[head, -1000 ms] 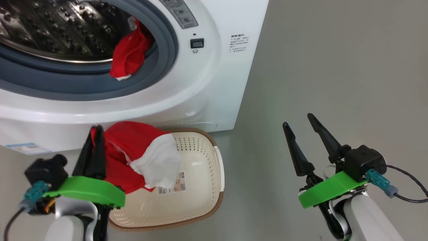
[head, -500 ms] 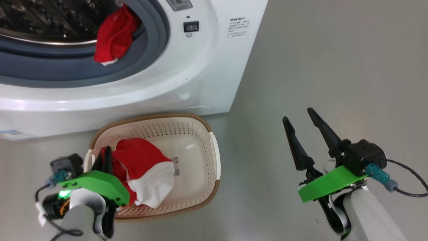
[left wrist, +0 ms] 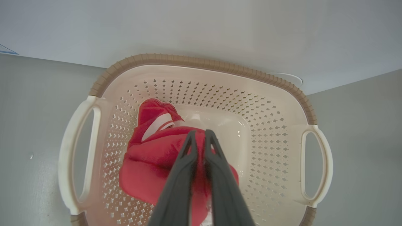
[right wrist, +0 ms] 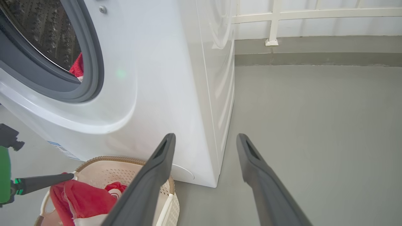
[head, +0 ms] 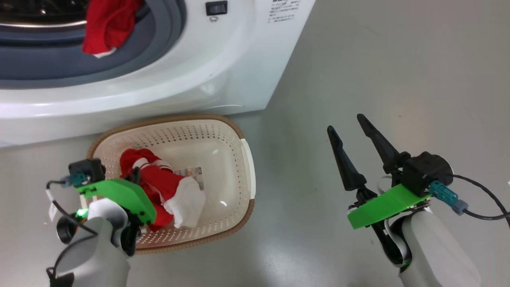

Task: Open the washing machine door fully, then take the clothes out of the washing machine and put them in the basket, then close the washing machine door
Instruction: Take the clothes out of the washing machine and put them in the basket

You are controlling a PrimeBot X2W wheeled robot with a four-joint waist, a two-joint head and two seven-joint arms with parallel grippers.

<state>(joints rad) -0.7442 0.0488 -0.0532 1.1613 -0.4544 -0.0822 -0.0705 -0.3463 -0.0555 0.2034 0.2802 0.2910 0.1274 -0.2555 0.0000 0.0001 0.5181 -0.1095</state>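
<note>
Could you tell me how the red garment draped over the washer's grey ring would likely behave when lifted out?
Probably floppy: the red garment sags in folds over the grey ring. Likely light, as it looks like thin fabric. It may drag on the rubber it rests against.

- The washing machine (head: 223,71) runs off the head view's top and left edges, its drum (head: 36,10) mostly cut away.
- The label (head: 193,173) in the basket (head: 167,118) sits half under the clothes (head: 159,185), its print too small to read.
</note>
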